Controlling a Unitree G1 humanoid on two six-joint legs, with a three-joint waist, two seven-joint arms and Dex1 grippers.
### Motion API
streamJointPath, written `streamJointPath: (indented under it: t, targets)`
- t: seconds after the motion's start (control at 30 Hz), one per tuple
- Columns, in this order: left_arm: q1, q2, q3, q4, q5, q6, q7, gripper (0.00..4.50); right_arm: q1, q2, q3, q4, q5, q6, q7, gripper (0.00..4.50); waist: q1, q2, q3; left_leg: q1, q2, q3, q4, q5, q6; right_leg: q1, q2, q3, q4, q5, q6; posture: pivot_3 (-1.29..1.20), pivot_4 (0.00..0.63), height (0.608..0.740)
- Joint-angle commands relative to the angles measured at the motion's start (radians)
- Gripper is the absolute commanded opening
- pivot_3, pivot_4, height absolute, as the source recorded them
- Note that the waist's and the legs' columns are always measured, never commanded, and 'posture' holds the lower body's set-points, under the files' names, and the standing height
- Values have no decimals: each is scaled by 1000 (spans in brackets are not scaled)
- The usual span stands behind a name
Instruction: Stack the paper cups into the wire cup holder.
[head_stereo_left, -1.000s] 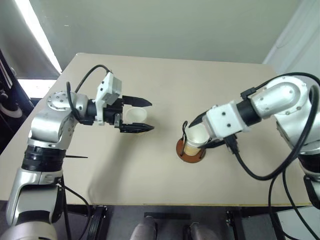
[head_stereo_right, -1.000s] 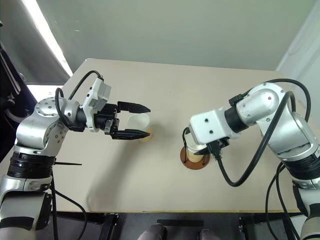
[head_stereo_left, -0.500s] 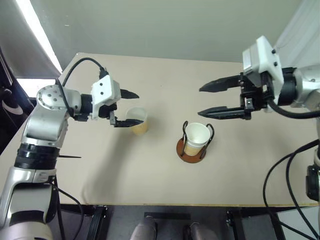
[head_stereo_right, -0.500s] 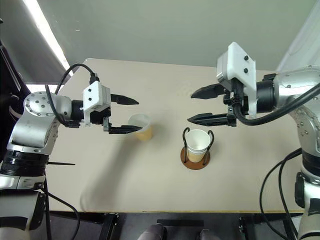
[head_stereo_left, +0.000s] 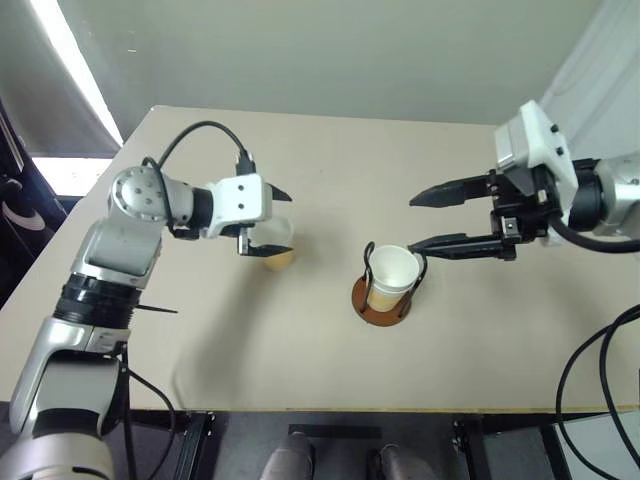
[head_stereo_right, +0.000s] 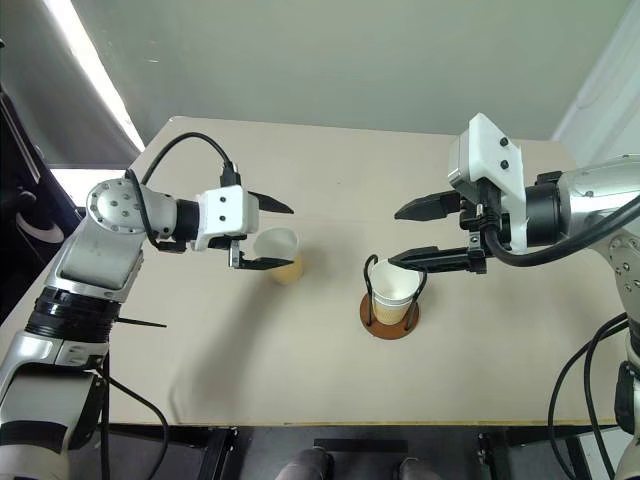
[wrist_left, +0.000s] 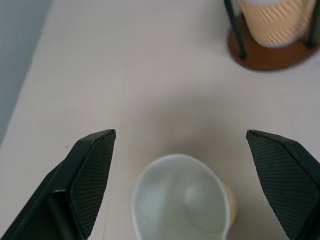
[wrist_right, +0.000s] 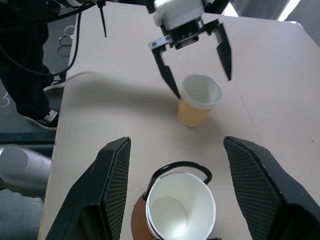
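Cups, tan paper with white rims (head_stereo_right: 394, 284), sit nested in your black-wire, wooden-based holder (head_stereo_right: 390, 314); left gripper (head_stereo_right: 266, 235) spread above the loose tan cup (head_stereo_right: 279, 252), right gripper (head_stereo_right: 412, 233) spread, empty, above the holder.

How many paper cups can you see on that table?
2 for sure: a loose cup standing below the open left gripper's fingers, and a cup in the wire cup holder. Another may be nested inside it.
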Motion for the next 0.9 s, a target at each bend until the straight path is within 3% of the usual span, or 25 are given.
streamJointPath:
  t: [0.03,0.8,0.9]
  targets:
    - [-3,12,-11,1,37,-42,-5,4500,-3,-49,-47,-12,40,6,6,2963,1,0,0,0,0,0,0,0,0,0,0,0,0,0,0,0,150,740]
    - [-5,-56,-59,205,143,-145,36,4500,1,-90,-21,-5,72,-25,-19,2963,1,0,0,-1,0,0,0,0,0,-1,0,0,1,0,0,0,150,740]
    - [-19,-76,-71,256,152,-174,44,3585,4,-87,-18,-2,69,-31,-22,3008,1,0,0,-1,0,0,1,0,0,-1,0,0,1,0,0,0,150,740]
